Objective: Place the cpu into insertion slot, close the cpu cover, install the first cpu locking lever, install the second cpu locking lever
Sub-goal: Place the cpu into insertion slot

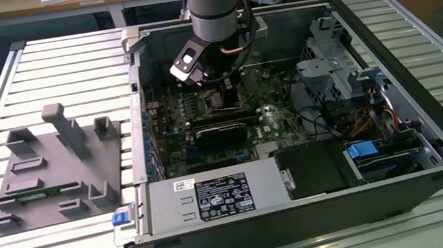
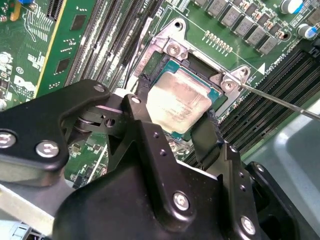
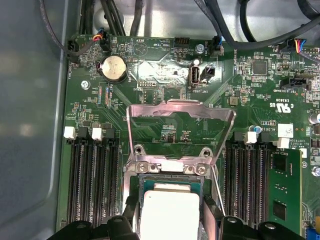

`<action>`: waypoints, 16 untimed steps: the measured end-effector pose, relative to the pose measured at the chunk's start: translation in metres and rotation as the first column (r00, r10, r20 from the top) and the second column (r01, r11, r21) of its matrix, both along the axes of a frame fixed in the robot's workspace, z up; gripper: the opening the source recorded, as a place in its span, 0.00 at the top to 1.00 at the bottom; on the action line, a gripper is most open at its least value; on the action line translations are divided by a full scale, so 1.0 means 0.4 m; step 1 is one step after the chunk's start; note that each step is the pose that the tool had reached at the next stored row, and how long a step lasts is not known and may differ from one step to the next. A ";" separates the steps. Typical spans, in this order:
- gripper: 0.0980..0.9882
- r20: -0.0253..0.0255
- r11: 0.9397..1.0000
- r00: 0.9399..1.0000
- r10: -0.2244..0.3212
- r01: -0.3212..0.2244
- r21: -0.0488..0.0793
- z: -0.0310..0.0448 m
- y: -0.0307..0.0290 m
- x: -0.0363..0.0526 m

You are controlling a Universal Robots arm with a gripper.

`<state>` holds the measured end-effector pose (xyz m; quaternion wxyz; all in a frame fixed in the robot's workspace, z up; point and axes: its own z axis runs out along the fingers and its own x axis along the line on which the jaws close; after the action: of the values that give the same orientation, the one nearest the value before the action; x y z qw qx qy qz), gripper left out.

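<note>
One hand [image 2: 176, 102] is open around the cpu [image 2: 176, 96] at the insertion slot [image 2: 156, 61].

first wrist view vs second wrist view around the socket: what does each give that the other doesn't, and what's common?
First wrist view adds: the cpu cover standing raised open at the hinge side of the insertion slot, and a coin cell beyond it on the board.
Second wrist view adds: the black body and linkage of the gripper, and a row of grey square components past the slot.
Both: the cpu at the insertion slot, with the gripper open at two opposite edges of it.
</note>
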<state>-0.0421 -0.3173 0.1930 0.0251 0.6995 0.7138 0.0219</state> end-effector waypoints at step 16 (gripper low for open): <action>0.50 0.000 1.000 1.000 0.000 0.000 0.000 0.007 0.000 0.002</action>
<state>-0.0414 -0.3172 0.1957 0.0251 0.6995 0.7139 0.0220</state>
